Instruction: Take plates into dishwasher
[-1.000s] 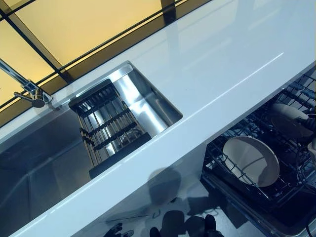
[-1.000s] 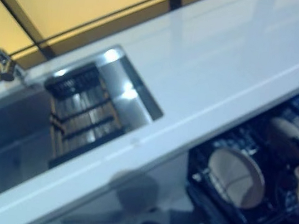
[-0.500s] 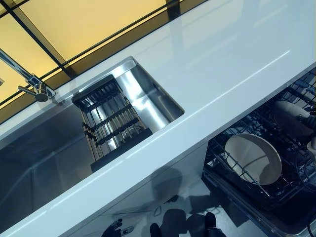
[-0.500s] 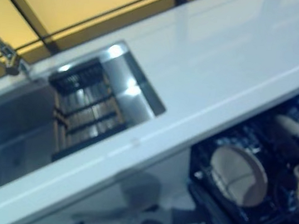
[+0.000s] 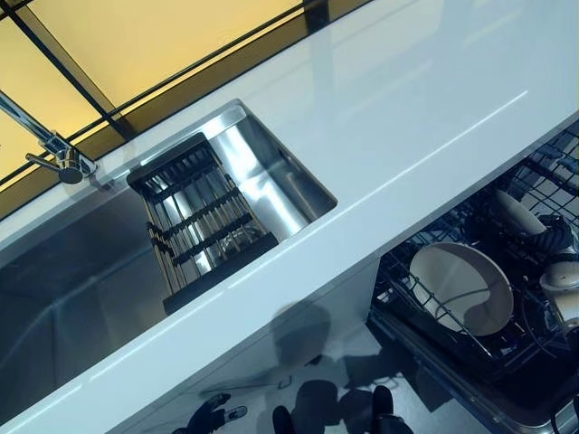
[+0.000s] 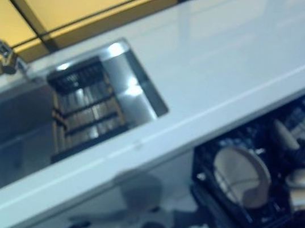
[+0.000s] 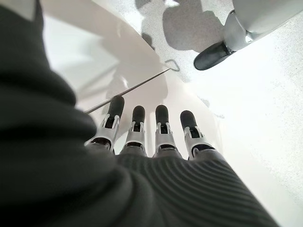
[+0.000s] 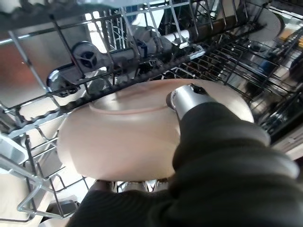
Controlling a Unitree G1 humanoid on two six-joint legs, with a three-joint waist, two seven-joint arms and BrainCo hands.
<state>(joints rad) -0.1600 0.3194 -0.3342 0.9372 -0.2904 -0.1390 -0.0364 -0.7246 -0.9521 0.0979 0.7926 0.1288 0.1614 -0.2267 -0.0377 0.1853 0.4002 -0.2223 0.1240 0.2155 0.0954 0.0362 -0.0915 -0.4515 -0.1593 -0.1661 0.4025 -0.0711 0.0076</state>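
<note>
A beige plate [image 8: 123, 137] is in my right hand [image 8: 222, 156], whose thumb [image 8: 185, 98] is curled over its rim, just above the wires of the dishwasher's lower rack [image 5: 425, 318]. From the head the held plate [image 5: 516, 212] looks nearly edge-on, with my right hand [image 5: 563, 280] below it at the right edge. Another beige plate [image 5: 457, 285] stands tilted in the rack to the left of it. My left hand [image 7: 156, 132] hangs with straight fingers beside a white cabinet front and holds nothing.
A white countertop [image 5: 407, 108] runs diagonally above the open dishwasher. In it is a steel sink [image 5: 271, 181] holding a dark drying rack [image 5: 204, 221], with a faucet [image 5: 54, 154] at the far left. Upper rack wires and rollers [image 8: 87, 56] are close above the held plate.
The held plate has moved a little lower over the rack, and more of my right hand shows at the right edge. The view has shifted slightly.
</note>
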